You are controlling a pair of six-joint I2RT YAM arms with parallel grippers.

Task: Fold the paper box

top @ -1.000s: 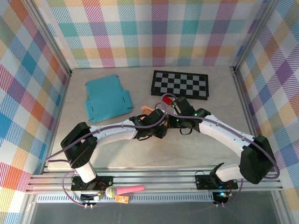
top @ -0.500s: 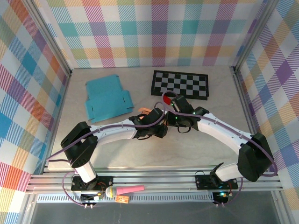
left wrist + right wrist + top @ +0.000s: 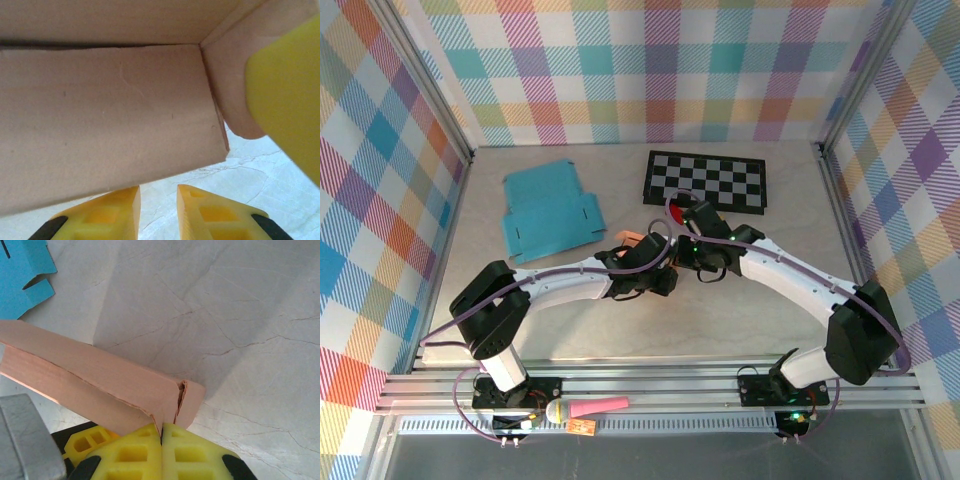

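Note:
The paper box [image 3: 633, 239] is a salmon-pink carton held low over the table's middle, between both wrists. In the right wrist view its long wall [image 3: 95, 377] runs to a folded corner, and my right gripper [image 3: 161, 432] is shut on the flap edge at that corner. In the left wrist view a broad panel of the box [image 3: 110, 115] hangs just ahead of my left gripper [image 3: 158, 200]. Its jaws stand a narrow gap apart with only table between them. A yellow finger [image 3: 287, 95] of the right gripper shows at that panel's right end.
A flat teal box blank [image 3: 550, 212] lies at the back left, its edge also in the right wrist view [image 3: 20, 270]. A black and white checkerboard [image 3: 707, 180] lies at the back right. A pink-handled tool [image 3: 590, 408] rests on the front rail.
My right wrist has turned a little, almost in place. The left arm has barely moved.

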